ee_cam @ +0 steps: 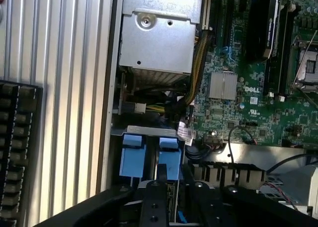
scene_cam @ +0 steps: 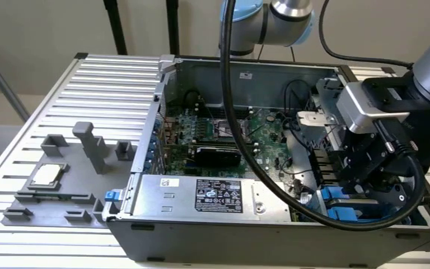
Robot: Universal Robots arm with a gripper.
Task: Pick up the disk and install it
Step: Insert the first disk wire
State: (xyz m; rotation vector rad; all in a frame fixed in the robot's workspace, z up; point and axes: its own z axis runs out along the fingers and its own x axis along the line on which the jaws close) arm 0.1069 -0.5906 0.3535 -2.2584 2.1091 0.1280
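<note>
The tabletop [scene_cam: 88, 73] is ribbed aluminium, its long slats catching a pale sheen. On it stands an open grey steel computer case [scene_cam: 275, 241]. Inside lies a green motherboard [scene_cam: 230, 129], crowded with black slots and a small finned silver heatsink [ee_cam: 222, 85]. A boxy silver power supply [scene_cam: 208, 193] with a black label sits along the case's front wall, a bundle of yellow and black wires [ee_cam: 196, 63] leaving its end. Towards the exterior view's left, a matt grey plastic fixture [scene_cam: 58, 185] with upright posts holds a small square silver chip [scene_cam: 45, 175]. The disk [scene_cam: 344, 213] sits low in the case's front corner on the exterior view's right, just beside the power supply. What shows of it is its bright blue plastic carrier, two smooth rectangular tabs side by side in the wrist view [ee_cam: 169, 160]; its metal body and label are hidden. The black hand [scene_cam: 353, 190] reaches down into that corner, directly over the blue tabs and very close to them [ee_cam: 174, 197]. Whether it is spread or pinching, and whether it touches the carrier, cannot be told.
</note>
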